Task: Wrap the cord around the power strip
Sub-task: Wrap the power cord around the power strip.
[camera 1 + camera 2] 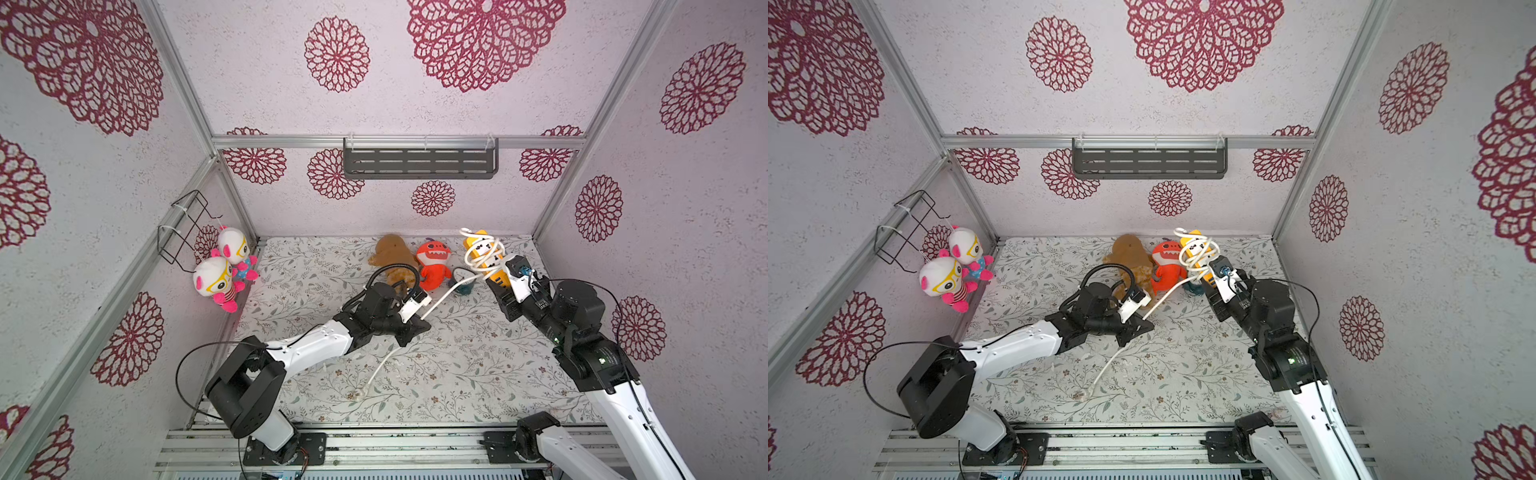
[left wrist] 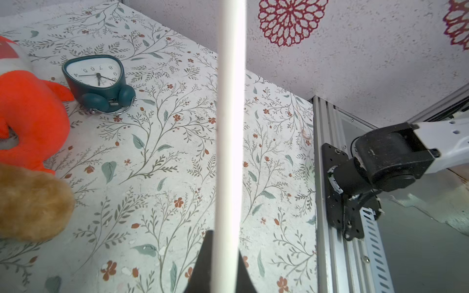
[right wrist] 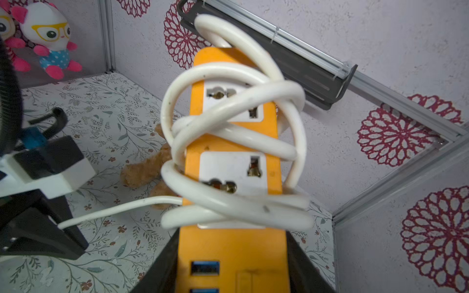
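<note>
- The power strip (image 3: 228, 250) is up off the table (image 1: 457, 374), its USB end clamped between the jaws of the right gripper (image 1: 500, 286).
- Long axis: in line with the right gripper's fingers. The free end points straight out from them, up and toward the back wall. The socket face looks back at the right wrist.
- The cord (image 3: 228, 76) makes several loose turns round the socket half, just beyond the right fingertips. The turns cross one another and stand off the body in places; none reaches the gripped end.
- From the turn nearest the jaws, the cord leaves sideways and runs fairly straight to the left gripper (image 2: 224, 244), which is closed on it.
- Past the left gripper, the rest drops slack to the table and ends in the plug (image 1: 360, 392), lying well behind that gripper, toward the arm bases.
- Judgement: well over half is wound. Left to do: the span between the grippers, the tail and the plug.
- A clock (image 2: 97, 81) lies on the table between the two grippers, under the span.
</note>
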Controlling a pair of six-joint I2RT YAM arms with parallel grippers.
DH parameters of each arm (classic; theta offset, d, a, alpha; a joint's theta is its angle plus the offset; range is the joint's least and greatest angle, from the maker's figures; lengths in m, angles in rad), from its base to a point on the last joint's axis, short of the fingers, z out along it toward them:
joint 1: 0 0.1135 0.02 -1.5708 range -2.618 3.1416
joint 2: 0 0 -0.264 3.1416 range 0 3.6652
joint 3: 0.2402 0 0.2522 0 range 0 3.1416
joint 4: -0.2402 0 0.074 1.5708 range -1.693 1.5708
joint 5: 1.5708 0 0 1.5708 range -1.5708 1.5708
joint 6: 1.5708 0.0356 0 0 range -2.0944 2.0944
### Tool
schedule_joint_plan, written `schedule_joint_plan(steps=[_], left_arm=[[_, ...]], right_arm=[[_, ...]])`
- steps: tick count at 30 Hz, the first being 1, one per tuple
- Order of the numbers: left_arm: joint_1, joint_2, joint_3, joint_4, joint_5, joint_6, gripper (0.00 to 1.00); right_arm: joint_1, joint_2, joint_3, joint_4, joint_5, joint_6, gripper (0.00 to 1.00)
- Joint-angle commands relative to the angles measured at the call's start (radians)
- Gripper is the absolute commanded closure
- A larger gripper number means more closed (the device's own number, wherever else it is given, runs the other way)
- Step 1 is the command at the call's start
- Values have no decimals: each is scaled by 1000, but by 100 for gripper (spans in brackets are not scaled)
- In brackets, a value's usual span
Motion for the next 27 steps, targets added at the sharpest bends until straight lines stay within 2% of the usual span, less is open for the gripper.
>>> schedule_joint_plan(steps=[1, 3, 11, 14, 20, 25, 27], left_arm=[[-36, -76, 84, -221, -52, 148, 100], [-49, -113, 136, -297, -72, 198, 100], [-61, -177, 353, -475, -147, 399, 100], [-60, -146, 445, -539, -135, 469, 100], [-67, -45, 650, -715, -41, 554, 100], [-71, -15, 731, -776, -53, 620, 100], [-63, -4, 761, -795, -84, 652, 100]], right_arm=[[-20, 30, 36, -2, 37, 8, 100], [-21, 52, 19, -26, 42, -15, 100], [-8, 133, -15, -112, -94, -87, 100], [38, 161, -37, -134, -119, -103, 100], [146, 214, -79, -104, -86, -102, 100], [194, 241, -94, -87, -132, -135, 100], [211, 239, -109, -85, -191, -170, 100]])
